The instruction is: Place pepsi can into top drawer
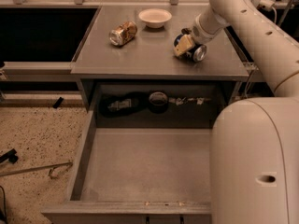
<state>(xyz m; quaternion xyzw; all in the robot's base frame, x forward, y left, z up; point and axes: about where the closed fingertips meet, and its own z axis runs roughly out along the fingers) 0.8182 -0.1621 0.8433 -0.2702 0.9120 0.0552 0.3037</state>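
The pepsi can [195, 51], blue with a silver end, lies on its side at the right of the grey countertop [154, 55]. My gripper [188, 45] is down on it, with a tan finger [183, 45] against its left side and the can between the closing jaws, low at the counter surface. The top drawer [140, 167] is pulled fully open below the counter's front edge, and its flat grey floor is bare. My arm reaches in from the upper right.
A tan patterned can [123, 33] lies on its side at the counter's back left. A white bowl [155, 17] stands behind the middle. Dark objects [158, 100] sit in the recess behind the drawer. My white arm [254, 162] covers the drawer's right side.
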